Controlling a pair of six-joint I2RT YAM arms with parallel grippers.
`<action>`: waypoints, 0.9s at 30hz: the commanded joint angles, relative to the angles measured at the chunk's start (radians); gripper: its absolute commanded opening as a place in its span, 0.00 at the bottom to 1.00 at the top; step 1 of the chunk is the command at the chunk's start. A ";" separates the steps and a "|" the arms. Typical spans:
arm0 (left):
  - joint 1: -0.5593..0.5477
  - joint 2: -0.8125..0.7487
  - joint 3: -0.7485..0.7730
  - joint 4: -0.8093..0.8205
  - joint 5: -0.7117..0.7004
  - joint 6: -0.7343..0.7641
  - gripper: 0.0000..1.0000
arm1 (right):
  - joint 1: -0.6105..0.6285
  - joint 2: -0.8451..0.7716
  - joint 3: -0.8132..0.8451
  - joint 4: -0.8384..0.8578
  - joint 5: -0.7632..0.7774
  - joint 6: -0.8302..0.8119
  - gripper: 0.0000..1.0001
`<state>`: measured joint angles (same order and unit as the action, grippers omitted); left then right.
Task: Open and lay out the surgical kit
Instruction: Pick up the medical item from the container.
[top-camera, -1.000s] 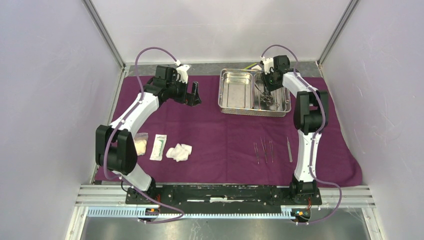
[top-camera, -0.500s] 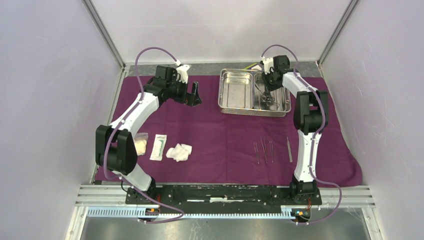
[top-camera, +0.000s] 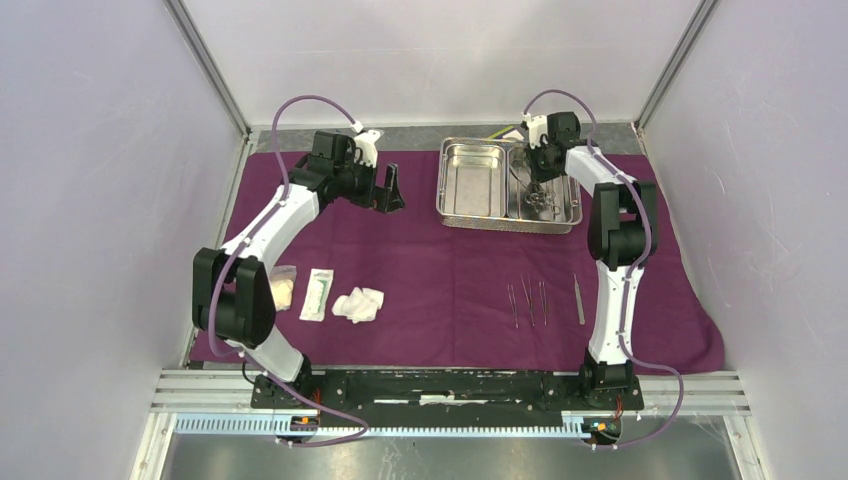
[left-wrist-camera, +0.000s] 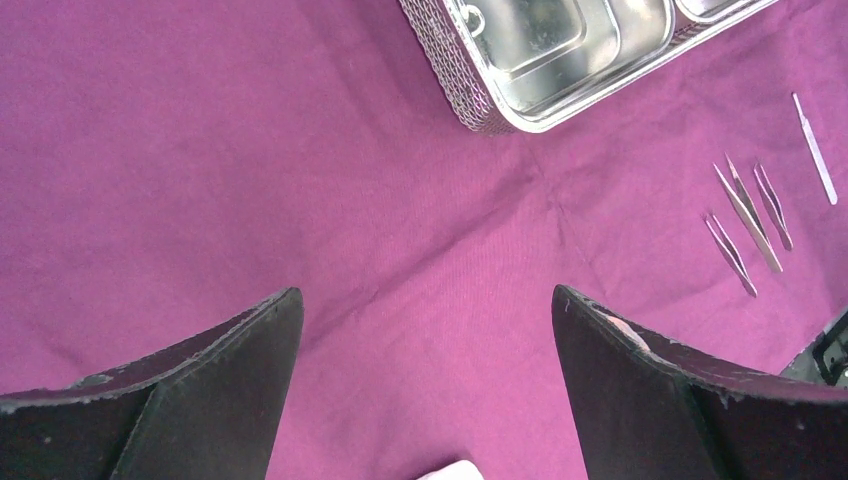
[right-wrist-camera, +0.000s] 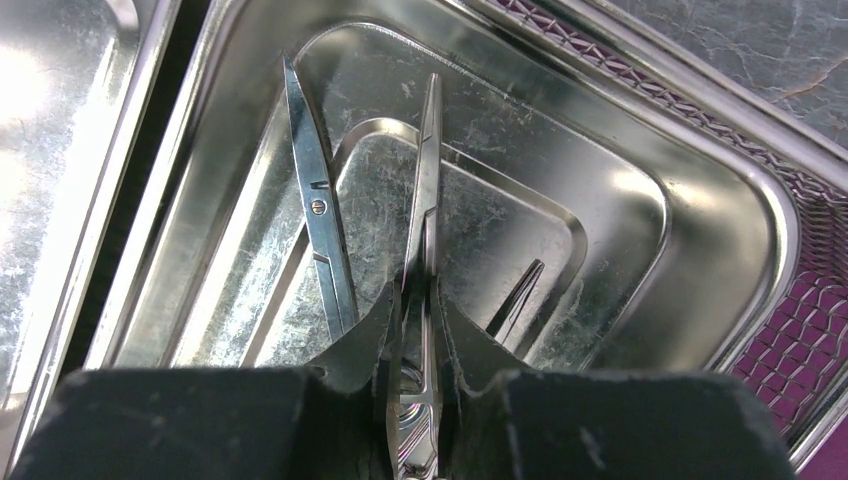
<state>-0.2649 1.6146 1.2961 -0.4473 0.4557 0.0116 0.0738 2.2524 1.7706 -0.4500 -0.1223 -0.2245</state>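
**Right arm's down in the tray**

The purple cloth wrap (top-camera: 450, 270) lies under your left gripper (left-wrist-camera: 425, 292), arm stretched forward, fingers wide apart. Your right gripper (right-wrist-camera: 418, 320) points down into the steel tray (top-camera: 470, 215), right compartment, fingers pinched on a clamp (right-wrist-camera: 428, 160), with scissors (right-wrist-camera: 318, 210) just left of them.

Your left gripper (left-wrist-camera: 425, 292) hangs with its jaws spread wide, the arm bent at the elbow. Your right gripper (right-wrist-camera: 418, 295) points down from an extended arm, pinching a clamp (right-wrist-camera: 428, 150) between its fingers.
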 joint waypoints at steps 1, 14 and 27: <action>0.005 0.031 0.041 0.010 0.043 -0.041 1.00 | -0.006 -0.030 -0.047 -0.014 0.010 -0.001 0.09; 0.004 0.026 0.049 0.010 0.040 -0.039 1.00 | -0.008 -0.091 -0.020 -0.033 -0.019 0.003 0.00; 0.004 0.030 0.048 0.005 0.037 -0.030 1.00 | -0.009 -0.117 0.020 -0.035 -0.043 0.018 0.00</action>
<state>-0.2649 1.6470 1.3033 -0.4488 0.4744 -0.0067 0.0696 2.2124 1.7443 -0.4885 -0.1421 -0.2211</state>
